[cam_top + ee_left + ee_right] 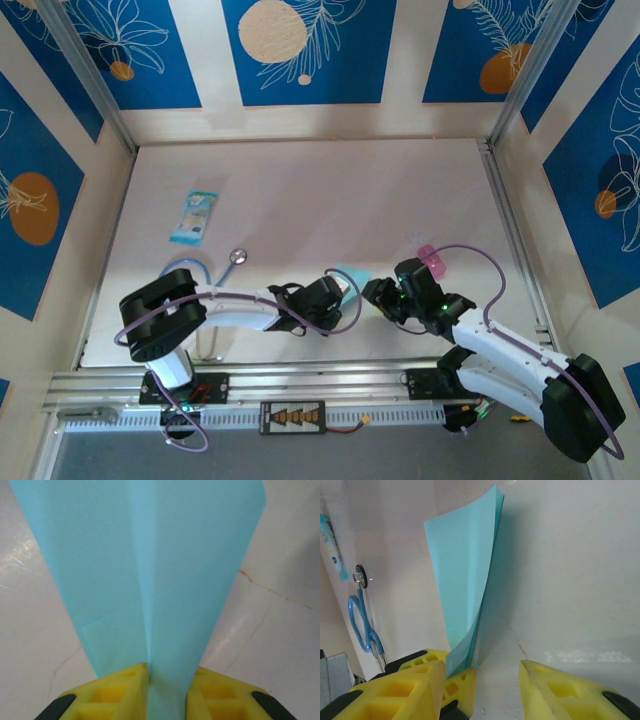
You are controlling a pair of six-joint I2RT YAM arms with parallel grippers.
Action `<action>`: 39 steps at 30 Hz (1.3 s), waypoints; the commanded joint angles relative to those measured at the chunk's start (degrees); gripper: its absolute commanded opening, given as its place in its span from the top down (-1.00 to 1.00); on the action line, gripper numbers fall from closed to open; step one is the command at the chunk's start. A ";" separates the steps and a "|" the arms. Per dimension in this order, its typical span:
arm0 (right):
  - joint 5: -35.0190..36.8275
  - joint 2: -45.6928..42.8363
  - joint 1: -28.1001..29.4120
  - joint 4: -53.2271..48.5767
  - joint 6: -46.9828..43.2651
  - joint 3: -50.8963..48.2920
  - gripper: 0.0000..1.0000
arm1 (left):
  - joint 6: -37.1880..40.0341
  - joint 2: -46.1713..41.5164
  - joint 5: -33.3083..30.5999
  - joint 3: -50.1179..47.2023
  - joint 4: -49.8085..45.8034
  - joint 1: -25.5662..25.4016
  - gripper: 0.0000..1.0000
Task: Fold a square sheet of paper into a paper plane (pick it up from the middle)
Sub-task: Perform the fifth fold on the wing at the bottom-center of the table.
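1. My left end effector (167, 672) has a slim, pointed light-blue paper plane with a centre crease (145, 555) running down between its yellow fingers (117, 690).
2. Those fingers stand slightly apart with the paper filling the gap. From this close angle I cannot tell whether they are pinching it or just flanking it.
3. In the left wrist view the plane is narrow at the fingers and widens away from them, crease in the middle.
4. My right end effector (482, 667) is released, its jaws wide apart. The plane (467, 565) stands on edge just beside its left finger (415, 687), not between the two.
5. From above, the plane (352, 272) sits between the two end effectors, left (345, 290) and right (375, 292), near the front middle of the pale desk (330, 190).
6. Further left on the desk lie a small blue-and-white printed packet (194, 216) and a blue-tubed stethoscope (362, 615). A tiny pink item (430, 256) lies to the right.
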 commanded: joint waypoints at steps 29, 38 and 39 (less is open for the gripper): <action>-8.22 13.90 0.04 7.23 -3.77 2.51 0.44 | -0.91 -0.70 5.38 -0.72 -0.41 0.57 0.48; -8.44 14.44 0.17 7.23 -3.57 2.60 0.46 | -0.83 -0.43 6.16 -1.12 0.34 0.65 0.66; -8.41 14.44 0.22 7.23 -3.59 2.68 0.46 | -0.75 -0.30 6.22 -1.12 0.30 0.65 0.68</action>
